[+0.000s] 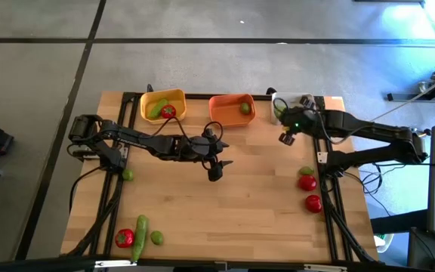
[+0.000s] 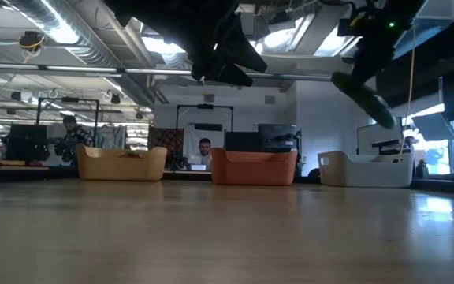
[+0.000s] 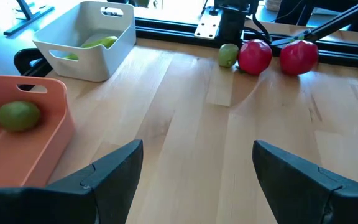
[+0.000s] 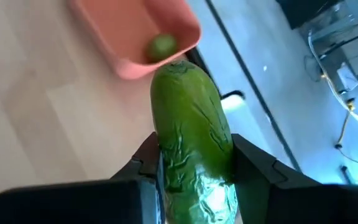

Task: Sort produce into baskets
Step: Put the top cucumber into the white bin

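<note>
Produce is partly sorted: the yellow basket [image 1: 163,105] holds a tomato and a green piece, the orange basket [image 1: 232,109] beside it holds one lime [image 1: 245,109], and the white basket [image 3: 86,38] on the orange basket's far side has green pieces. The right gripper [image 4: 194,163], clamped on a cucumber [image 4: 194,140], hangs just past the orange basket near the white one. The left gripper [image 1: 214,168] waits with fingers apart in front of the orange basket. Three tomatoes [image 1: 307,182], several limes and another cucumber [image 1: 140,233] lie unsorted, so I judge about half remains.
</note>
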### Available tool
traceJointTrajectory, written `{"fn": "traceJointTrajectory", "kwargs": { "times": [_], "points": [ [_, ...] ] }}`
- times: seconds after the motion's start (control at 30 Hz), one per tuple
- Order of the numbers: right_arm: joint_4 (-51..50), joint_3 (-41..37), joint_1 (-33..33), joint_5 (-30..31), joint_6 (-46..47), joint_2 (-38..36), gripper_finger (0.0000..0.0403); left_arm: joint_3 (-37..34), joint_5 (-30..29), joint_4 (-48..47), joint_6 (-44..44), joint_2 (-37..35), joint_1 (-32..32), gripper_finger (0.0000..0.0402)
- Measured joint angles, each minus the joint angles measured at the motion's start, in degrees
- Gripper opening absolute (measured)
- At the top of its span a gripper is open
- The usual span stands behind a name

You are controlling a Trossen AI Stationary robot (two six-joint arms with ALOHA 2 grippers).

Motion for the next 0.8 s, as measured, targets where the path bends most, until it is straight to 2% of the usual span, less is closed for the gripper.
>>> {"fn": "traceJointTrajectory", "kwargs": {
  "times": [0.37,0.67,0.8],
  "points": [
    [9.3,0.0,-11.4,-0.2,-7.9,3.6,0.0112,0.0,0.0,-0.2,0.2,0.0,0.0,0.0299],
    [15.1,0.0,-24.0,-8.1,-11.3,9.1,0.0112,0.0,0.0,-0.1,0.2,0.0,0.0,0.0299],
    [16.3,0.0,-28.6,-9.1,-11.6,12.8,0.0112,0.0,0.0,-0.1,0.2,0.0,0.0,0.0299]
  ]
}}
